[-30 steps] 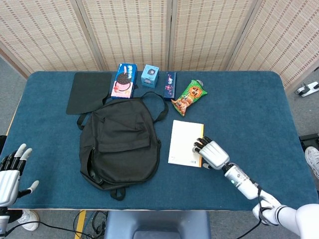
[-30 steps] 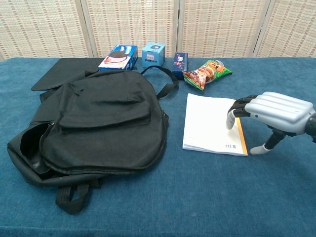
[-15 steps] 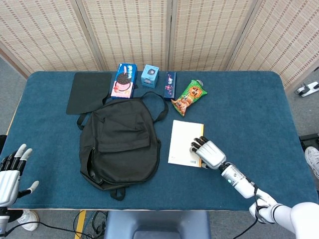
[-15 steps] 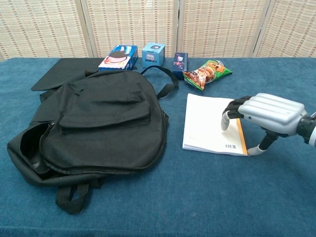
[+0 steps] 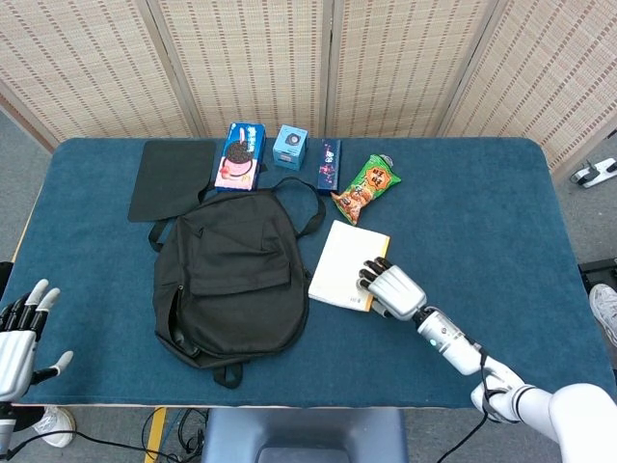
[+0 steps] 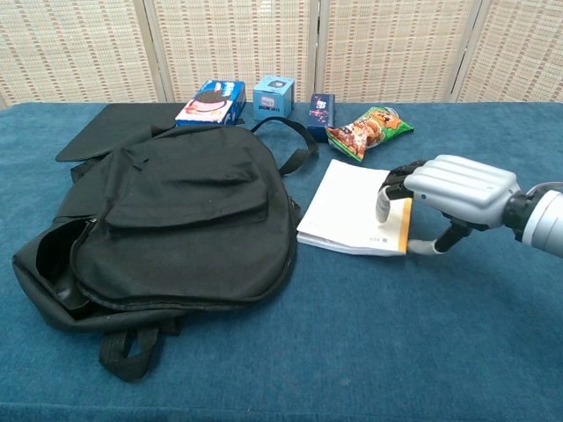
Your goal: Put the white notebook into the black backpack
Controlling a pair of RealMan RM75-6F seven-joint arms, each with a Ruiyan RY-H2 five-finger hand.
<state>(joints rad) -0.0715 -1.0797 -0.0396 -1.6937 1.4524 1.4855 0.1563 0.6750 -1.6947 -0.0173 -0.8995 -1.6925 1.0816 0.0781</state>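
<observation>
One white notebook (image 5: 344, 266), one black backpack (image 5: 231, 280) — the notebook lies flat under the right hand (image 5: 389, 289), whose fingers press its near corner, thumb at its edge. The backpack sits to the left of it. Left hand (image 5: 19, 333) idle, fingers spread.

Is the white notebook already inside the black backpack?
No, the white notebook lies on the blue table beside the black backpack, with the right hand resting fingers on it.

I counted 1 backpack (image 5: 233, 280), 1 notebook (image 5: 342, 265), 1 black folder (image 5: 172, 179), 3 small boxes (image 5: 241, 154) (image 5: 289, 147) (image 5: 329, 165), 1 snack bag (image 5: 367, 187), and my 2 hands (image 5: 390, 289) (image 5: 21, 333).
</observation>
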